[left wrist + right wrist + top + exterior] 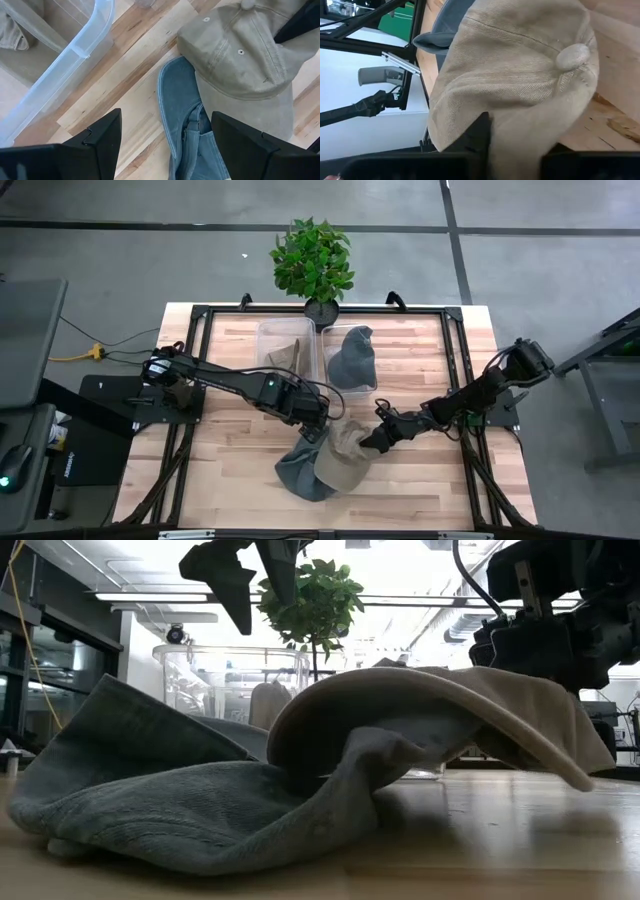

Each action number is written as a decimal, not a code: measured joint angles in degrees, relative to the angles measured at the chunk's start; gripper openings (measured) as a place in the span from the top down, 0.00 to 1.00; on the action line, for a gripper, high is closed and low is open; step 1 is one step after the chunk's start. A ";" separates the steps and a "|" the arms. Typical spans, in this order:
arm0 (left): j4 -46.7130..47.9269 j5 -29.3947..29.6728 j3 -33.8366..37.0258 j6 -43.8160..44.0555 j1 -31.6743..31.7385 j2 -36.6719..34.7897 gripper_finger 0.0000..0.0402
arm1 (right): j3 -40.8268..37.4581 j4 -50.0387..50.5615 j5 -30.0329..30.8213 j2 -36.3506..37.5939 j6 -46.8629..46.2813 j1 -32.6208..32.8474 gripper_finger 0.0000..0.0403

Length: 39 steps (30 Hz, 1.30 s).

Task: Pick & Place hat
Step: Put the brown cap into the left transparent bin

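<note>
A tan cap [340, 455] lies partly on a blue-grey hat [298, 475] on the wooden table, near its front middle. My right gripper [368, 440] comes in from the table's right and is shut on the tan cap [520, 75]. My left gripper [315, 425] hangs open above the two hats, touching nothing; in its wrist view the blue-grey hat [187, 125] and the tan cap [240, 60] lie below its fingers. In the low view the tan cap [430, 710] arches over the blue-grey hat [170, 790]. My right gripper pinches the tan cap's crown [517, 127] between its two fingers, on the side toward the table's right, a little below the top button [572, 55]. The fingers [479, 136] slant down from the right. The cap's left part rests on the blue-grey hat; its right edge [575, 775] stands off the table.
Two clear bins stand at the back: the left one [285, 340] holds a tan hat, the right one [350, 355] a blue-grey hat. A potted plant [312, 260] stands behind them. Bare wood lies to the left and right of the hats.
</note>
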<state>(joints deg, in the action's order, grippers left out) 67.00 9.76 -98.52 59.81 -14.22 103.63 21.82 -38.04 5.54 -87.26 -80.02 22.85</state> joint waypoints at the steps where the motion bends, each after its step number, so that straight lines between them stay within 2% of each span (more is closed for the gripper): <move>1: 0.00 0.00 0.00 0.00 0.00 0.00 0.34 | 0.00 0.00 0.00 0.00 0.19 0.00 0.92; 4: 0.00 0.00 -0.02 0.00 0.00 0.00 0.34 | 0.00 -0.79 -0.22 0.00 1.14 0.00 0.98; 12: 0.02 -0.41 -0.02 0.00 0.00 0.00 0.34 | -0.02 -5.37 -1.83 0.02 2.73 0.00 0.99; 21: 0.14 -1.31 -0.02 0.00 0.00 0.00 0.34 | -0.02 -5.79 -3.17 1.77 3.54 0.00 1.00; 34: 0.44 -1.31 -0.02 0.02 -0.01 0.00 0.34 | -0.02 5.34 -1.29 18.32 8.47 0.00 1.00; 39: 0.42 -1.31 -0.02 0.04 -0.01 0.00 0.34 | -0.02 7.60 1.18 25.26 11.32 0.02 1.00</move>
<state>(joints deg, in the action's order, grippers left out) 67.42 8.45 -98.54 59.86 -14.23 103.63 21.80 -30.44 6.72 -62.01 -68.69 22.87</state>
